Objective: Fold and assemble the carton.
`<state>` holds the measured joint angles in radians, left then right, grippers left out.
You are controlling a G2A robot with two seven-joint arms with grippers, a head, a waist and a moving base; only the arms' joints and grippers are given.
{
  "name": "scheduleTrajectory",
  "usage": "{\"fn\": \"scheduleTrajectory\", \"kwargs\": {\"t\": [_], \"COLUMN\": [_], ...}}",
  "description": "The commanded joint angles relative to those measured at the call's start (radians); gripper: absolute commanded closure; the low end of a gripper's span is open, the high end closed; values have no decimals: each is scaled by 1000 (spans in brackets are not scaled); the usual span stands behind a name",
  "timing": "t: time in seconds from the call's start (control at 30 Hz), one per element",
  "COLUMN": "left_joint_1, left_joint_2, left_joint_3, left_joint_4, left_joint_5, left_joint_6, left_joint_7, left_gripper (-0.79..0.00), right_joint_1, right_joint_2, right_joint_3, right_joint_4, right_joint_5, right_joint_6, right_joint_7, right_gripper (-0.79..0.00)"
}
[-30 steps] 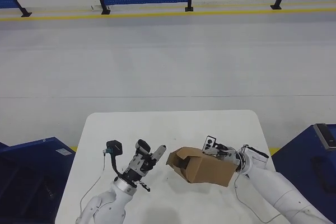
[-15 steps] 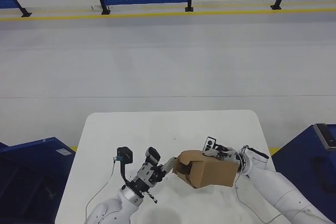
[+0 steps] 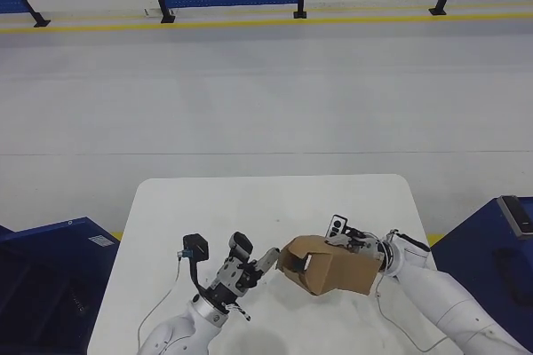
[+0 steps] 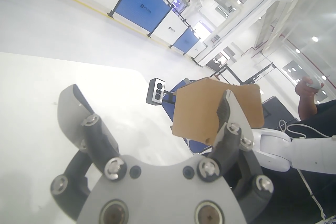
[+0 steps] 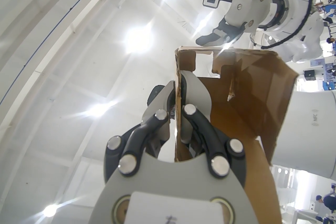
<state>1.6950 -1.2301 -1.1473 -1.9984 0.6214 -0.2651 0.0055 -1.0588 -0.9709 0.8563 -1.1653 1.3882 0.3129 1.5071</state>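
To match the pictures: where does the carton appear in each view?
Top view: carton over the table's near right part, between left tool and right tool.
Left wrist view: carton beyond the open left tool, behind one finger.
Right wrist view: carton wall clamped in the right tool.
Shared landmark: the left tool at the carton's flapped end.

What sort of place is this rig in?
Probably a big factory or lab hall used as a robot test bay: high ceiling lights, blue barrier panels along a yellow floor line, and a lone white table on open floor.
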Motion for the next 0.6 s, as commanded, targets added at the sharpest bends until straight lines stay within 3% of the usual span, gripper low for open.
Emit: {"fn": "scheduleTrajectory", "kwargs": {"t": [0.0,0.57], "left_joint_1": [3,7], "left_joint_2": [1,-2], "left_joint_3": [-11,43], "left_joint_4": [-3,1], "left_joint_5": [-8,23], "left_joint_6": [-2,-23], "left_joint_7": [2,-24], "left_gripper": [-785,-785], "right_joint_1": [0,-1], "right_joint_2": [-1,-17], "right_joint_3": [6,35], "right_joint_4": [3,6], "right_joint_5": [-4,-48], "right_joint_6": [1,21], "right_joint_7": [-1,-23], "right_gripper": [0,0]}}
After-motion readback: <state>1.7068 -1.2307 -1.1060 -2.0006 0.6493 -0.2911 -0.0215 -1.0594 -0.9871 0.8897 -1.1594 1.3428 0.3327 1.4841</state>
